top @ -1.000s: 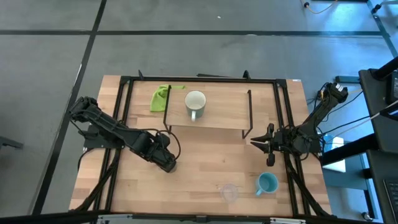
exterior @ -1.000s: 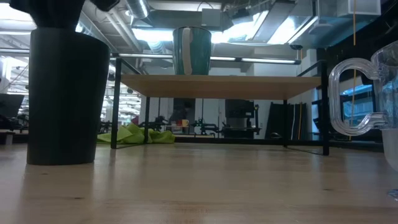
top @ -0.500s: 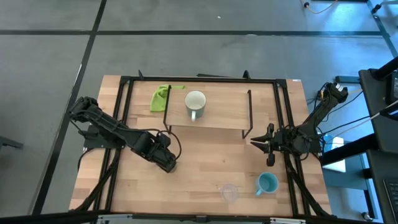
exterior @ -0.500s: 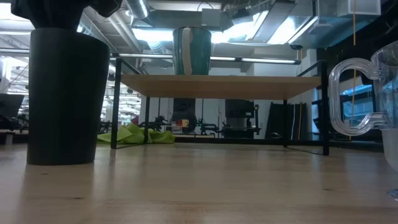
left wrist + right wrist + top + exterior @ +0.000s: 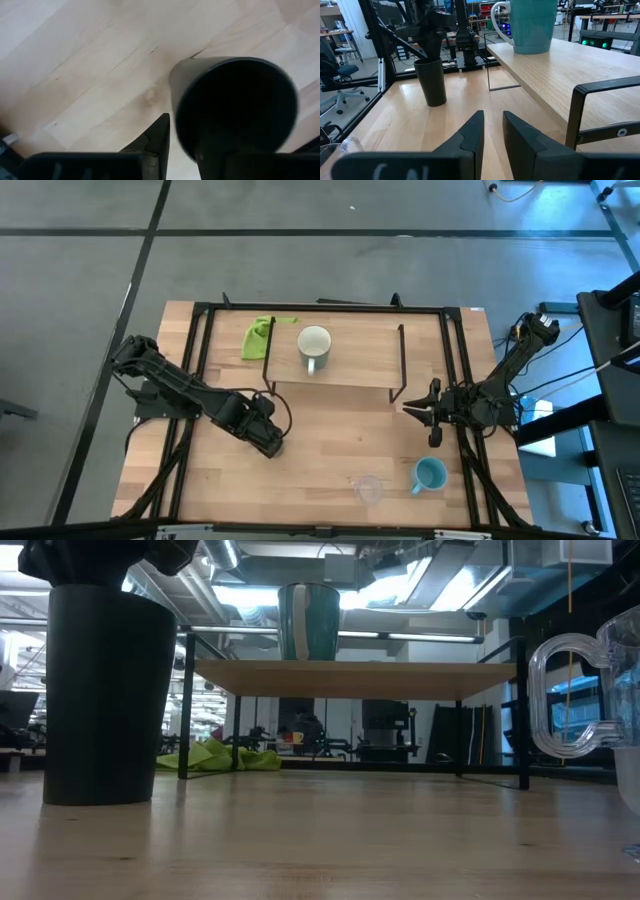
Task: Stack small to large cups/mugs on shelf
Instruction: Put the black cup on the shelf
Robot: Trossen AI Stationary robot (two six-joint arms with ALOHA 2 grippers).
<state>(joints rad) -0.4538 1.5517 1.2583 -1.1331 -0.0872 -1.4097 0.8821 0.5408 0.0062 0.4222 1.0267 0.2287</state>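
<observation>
Left gripper closing to grasp tall black plastic cup by its rim, upright on wooden table before low light-wood shelf, prob. for lifting. Right gripper waits nearby, fingers apart w/ nothing between.

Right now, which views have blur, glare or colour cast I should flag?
Left wrist view: the tall matte black cup is soft and out of focus, filling much of the frame above the left pincer. Low view: bright ceiling lights glare behind the low light-wood shelf; the clear transparent cup is cropped at the edge. High view: a blue cast at the right side.
</observation>
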